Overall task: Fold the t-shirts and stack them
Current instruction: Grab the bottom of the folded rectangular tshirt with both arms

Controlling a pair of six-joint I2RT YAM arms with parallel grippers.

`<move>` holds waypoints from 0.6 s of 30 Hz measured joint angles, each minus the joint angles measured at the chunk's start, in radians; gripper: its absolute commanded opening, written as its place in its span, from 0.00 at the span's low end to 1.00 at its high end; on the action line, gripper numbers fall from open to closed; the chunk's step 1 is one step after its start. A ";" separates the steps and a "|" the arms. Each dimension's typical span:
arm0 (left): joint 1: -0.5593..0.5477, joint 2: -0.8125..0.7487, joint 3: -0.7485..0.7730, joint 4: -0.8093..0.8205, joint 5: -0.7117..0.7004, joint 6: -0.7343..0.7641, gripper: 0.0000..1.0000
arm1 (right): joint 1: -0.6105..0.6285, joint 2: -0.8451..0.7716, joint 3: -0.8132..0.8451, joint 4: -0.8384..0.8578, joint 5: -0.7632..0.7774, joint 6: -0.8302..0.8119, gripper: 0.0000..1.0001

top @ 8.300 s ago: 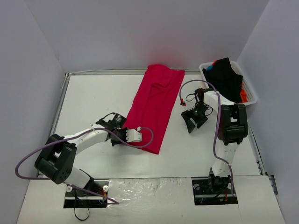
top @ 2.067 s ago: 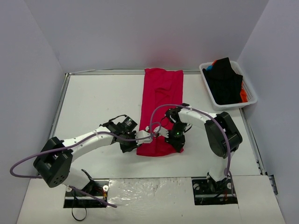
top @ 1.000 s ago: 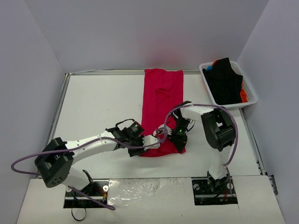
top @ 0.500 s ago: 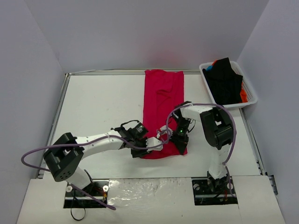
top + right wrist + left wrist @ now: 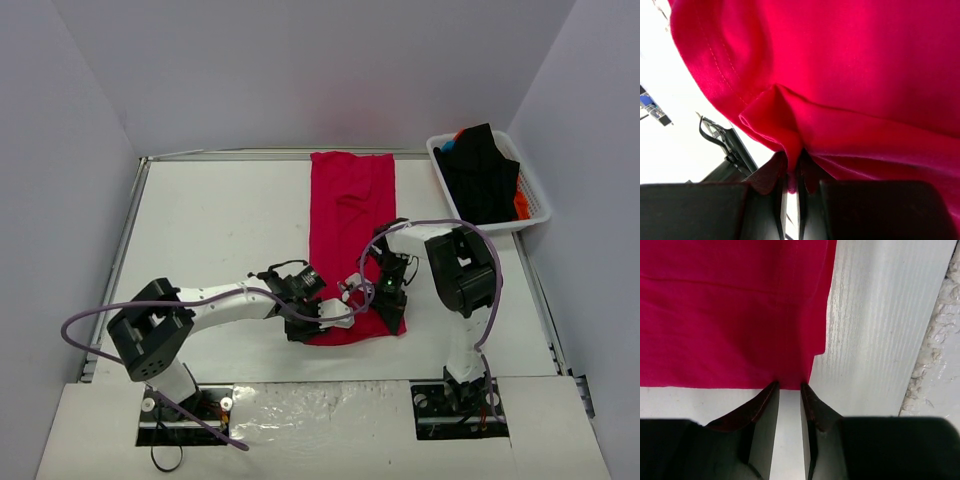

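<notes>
Just past the left claw [image 5: 790,386] tips: hem corner of the crimson t-shirt [image 5: 730,315], flat on the counter [image 5: 870,340], jaws slightly apart. Right claw [image 5: 792,160] clamped on a bunched fold.

You have a white slatted basket [image 5: 537,198] sitting at the far right corner of the white table [image 5: 200,230], just beside the grey wall [image 5: 585,150] on that side

One crimson t-shirt [image 5: 350,215] lies on the table [image 5: 210,220]. One white basket [image 5: 541,198] at its far right corner holds heaped shirts [image 5: 480,175], number unclear.
</notes>
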 measured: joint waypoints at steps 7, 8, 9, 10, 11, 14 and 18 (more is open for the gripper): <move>-0.026 0.072 0.064 -0.034 -0.006 -0.006 0.18 | -0.005 0.019 0.005 -0.025 0.019 0.008 0.00; -0.028 0.078 0.071 -0.035 -0.010 -0.008 0.10 | -0.006 0.019 0.005 -0.026 0.023 0.008 0.00; -0.029 0.079 0.072 -0.034 -0.010 -0.012 0.06 | -0.006 0.020 0.005 -0.027 0.024 0.008 0.00; -0.029 0.080 0.072 -0.034 -0.010 -0.016 0.03 | -0.007 0.022 0.006 -0.029 0.025 0.008 0.00; -0.032 0.081 0.072 -0.033 -0.010 -0.021 0.02 | -0.007 0.025 0.008 -0.032 0.026 0.007 0.00; -0.035 0.081 0.073 -0.034 -0.015 -0.027 0.02 | -0.007 0.034 0.014 -0.042 0.032 0.001 0.00; -0.037 0.082 0.077 -0.047 -0.017 -0.023 0.02 | -0.007 0.038 0.018 -0.047 0.034 -0.005 0.00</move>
